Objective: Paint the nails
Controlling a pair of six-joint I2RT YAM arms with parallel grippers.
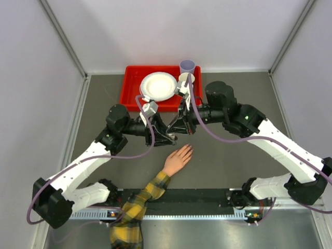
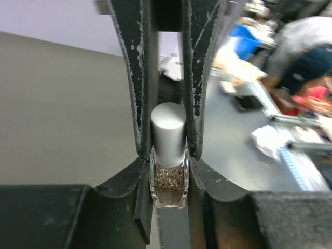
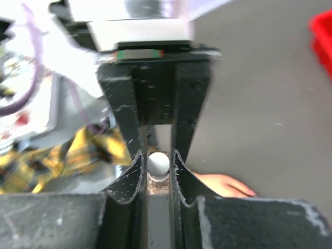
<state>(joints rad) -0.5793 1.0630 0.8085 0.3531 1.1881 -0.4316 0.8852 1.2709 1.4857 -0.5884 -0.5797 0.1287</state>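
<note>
The pale mannequin hand (image 1: 178, 158) lies palm down on the grey table, its nails (image 1: 189, 149) at the fingertips pointing up and right. Its arm wears a yellow-and-black plaid sleeve (image 1: 139, 206). My two grippers meet tip to tip just above the hand. My left gripper (image 1: 167, 136) is shut on a small clear bottle of glitter polish (image 2: 168, 185). My right gripper (image 1: 180, 128) is shut on its silver cap (image 2: 168, 132). In the right wrist view my right gripper (image 3: 158, 166) pinches the cap (image 3: 158, 163), with the hand (image 3: 224, 184) and sleeve (image 3: 67, 155) beyond.
A red tray (image 1: 134, 83) at the back holds a white plate (image 1: 158, 85). A purple cup (image 1: 187, 66) and a white cup (image 1: 185, 78) stand at its right end. A black rail (image 1: 207, 199) runs along the near edge.
</note>
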